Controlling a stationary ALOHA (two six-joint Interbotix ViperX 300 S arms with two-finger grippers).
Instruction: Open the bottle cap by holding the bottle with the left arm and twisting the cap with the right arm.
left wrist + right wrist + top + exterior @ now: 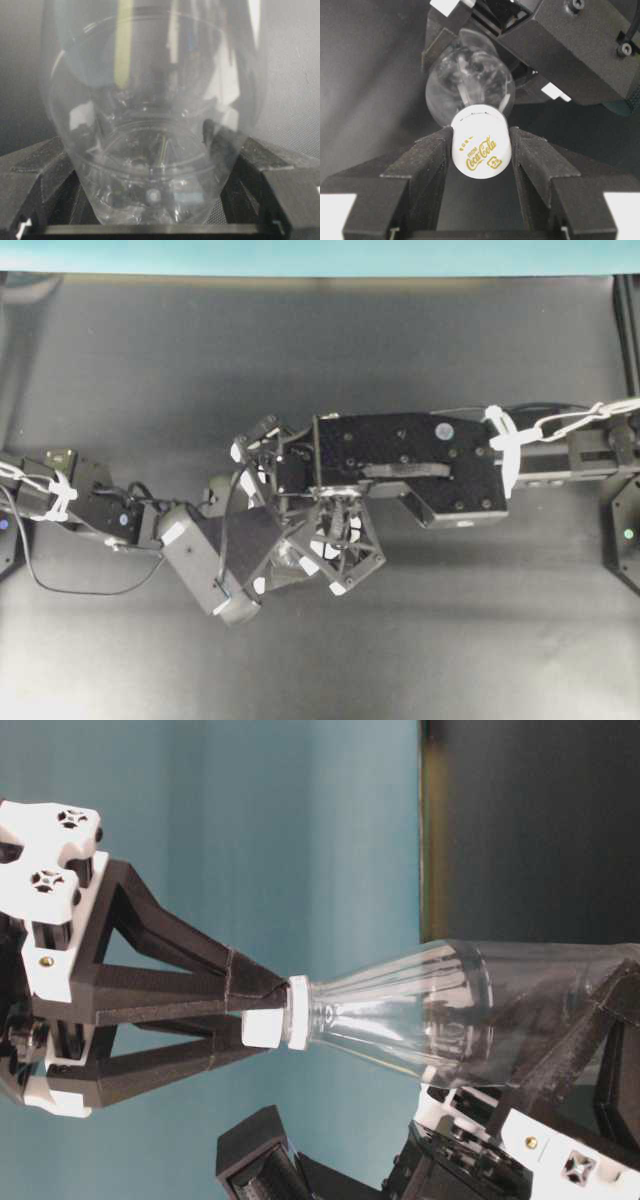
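Left gripper [150,220] clamps bottle [430,1010] body; right gripper [481,150] clamps cap [481,150]. Bottle light, thin, crushable, slick; grip cap sides.

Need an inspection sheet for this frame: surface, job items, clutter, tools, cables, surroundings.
Surface: dark matte table top, no spills seen.
Job's things: small clear plastic bottle held upright on the table between both arms; its white round cap with gold Coca-Cola print still on the neck.
Clutter: nothing seen.
Tools: left tool closed on the bottle's body near its base; right tool closed on the cap, fingers on both sides of it.
Cables: black cable looping on the table by the left arm; white zip ties on the right arm.
Surroundings: teal wall behind the table.
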